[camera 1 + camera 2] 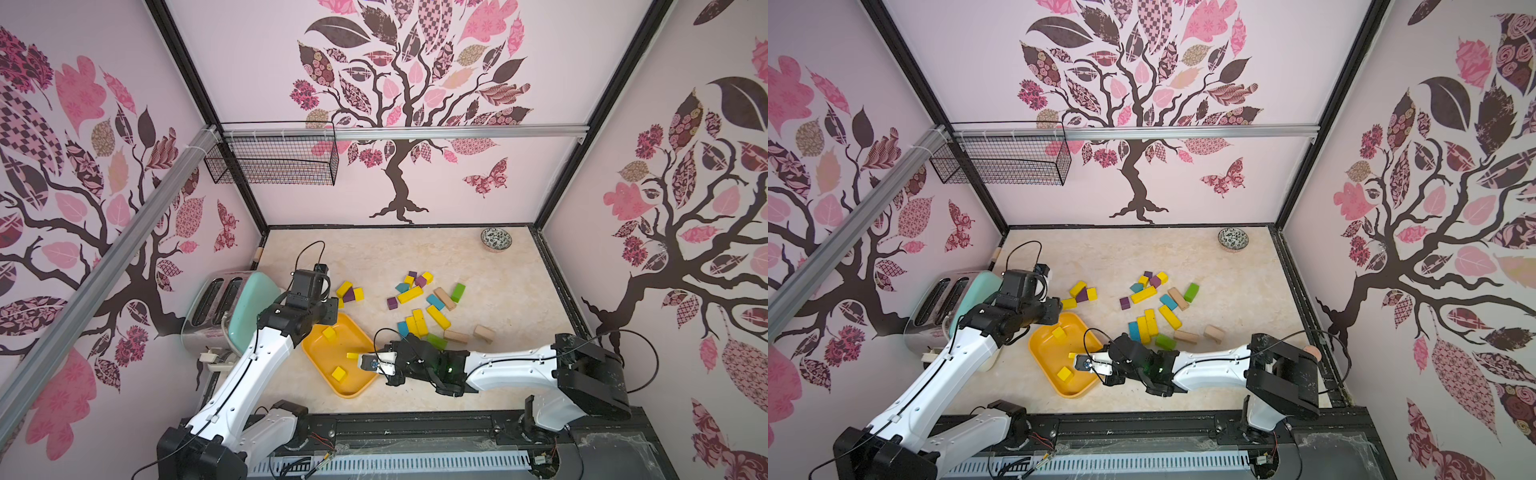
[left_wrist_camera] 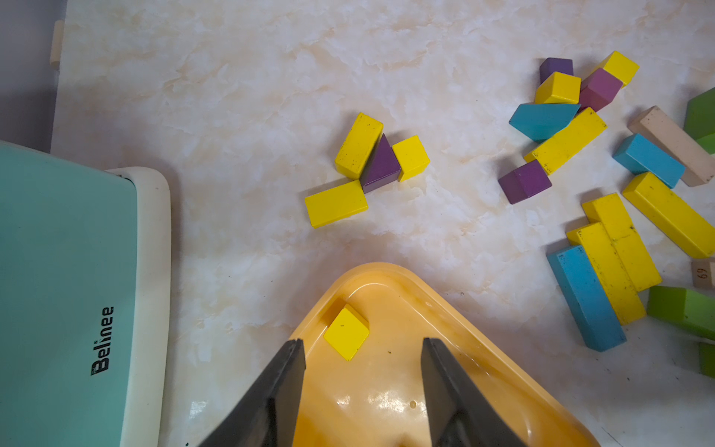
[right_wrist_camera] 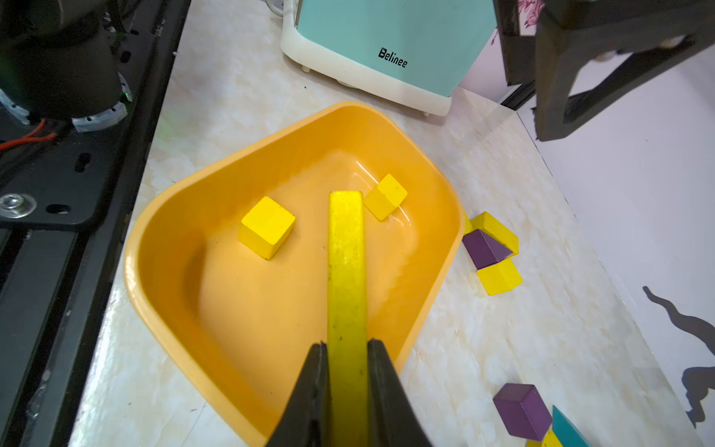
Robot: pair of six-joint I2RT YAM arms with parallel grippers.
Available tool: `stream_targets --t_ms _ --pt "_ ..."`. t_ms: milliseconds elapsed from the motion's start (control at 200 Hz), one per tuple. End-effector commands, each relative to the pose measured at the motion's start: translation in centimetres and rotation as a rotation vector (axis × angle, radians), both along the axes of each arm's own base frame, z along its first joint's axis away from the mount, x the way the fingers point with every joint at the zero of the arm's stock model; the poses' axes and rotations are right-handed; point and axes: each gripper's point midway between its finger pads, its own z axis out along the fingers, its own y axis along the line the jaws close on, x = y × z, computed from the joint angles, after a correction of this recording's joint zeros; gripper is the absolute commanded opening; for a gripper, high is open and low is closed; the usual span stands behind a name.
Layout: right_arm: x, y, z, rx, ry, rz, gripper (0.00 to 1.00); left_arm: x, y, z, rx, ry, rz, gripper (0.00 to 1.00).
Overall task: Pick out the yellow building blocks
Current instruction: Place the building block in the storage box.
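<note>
My right gripper [image 3: 347,344] is shut on a long yellow bar [image 3: 346,271], one of the yellow building blocks. The bar reaches out over the orange-yellow tray [image 3: 162,216], and its tip [image 1: 353,355] shows in a top view. Two yellow cubes [image 3: 267,226] [image 3: 385,196] lie in the tray. My left gripper [image 2: 361,342] hangs open and empty over the tray's far corner, near one cube [image 2: 347,332]. Loose yellow blocks lie on the table: three round a purple wedge [image 2: 358,145], and several bars and cubes in the middle pile [image 1: 417,322].
A mint toaster [image 1: 232,307] stands left of the tray [image 1: 357,388]. Purple, blue, green and pale wooden blocks [image 1: 455,336] are mixed into the pile. A patterned bowl [image 1: 496,239] sits at the back right. A wire basket [image 1: 274,158] hangs on the back rail.
</note>
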Motion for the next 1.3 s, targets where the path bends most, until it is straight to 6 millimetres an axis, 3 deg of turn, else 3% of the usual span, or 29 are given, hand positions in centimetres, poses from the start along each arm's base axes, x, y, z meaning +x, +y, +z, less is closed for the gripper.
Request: stream_targets --t_ms 0,130,175,320,575,900,1296 --pt "0.4 0.8 1.5 0.015 -0.043 -0.005 0.24 -0.2 0.3 0.3 -0.002 -0.014 0.013 0.55" --pt "0.7 1.0 1.7 0.021 -0.065 -0.021 0.52 -0.2 0.2 0.4 -0.005 -0.018 0.011 0.55" --pt "0.9 1.0 1.7 0.022 -0.069 -0.029 0.57 -0.1 0.2 0.5 -0.006 -0.019 0.011 0.55" --pt "0.7 1.1 1.1 0.007 -0.066 -0.035 0.57 -0.2 0.2 0.6 -0.010 -0.024 0.009 0.55" --pt "0.5 0.7 2.0 0.049 -0.068 -0.053 0.58 -0.3 0.2 0.7 -0.015 -0.030 0.008 0.55" --pt "0.8 -0.7 6.1 0.236 -0.063 -0.121 0.63 -0.3 0.1 0.7 -0.017 -0.034 0.005 0.55" --pt "1.9 -2.0 6.4 0.253 -0.126 -0.187 0.68 -0.1 -0.1 0.1 -0.019 -0.010 -0.004 0.55"
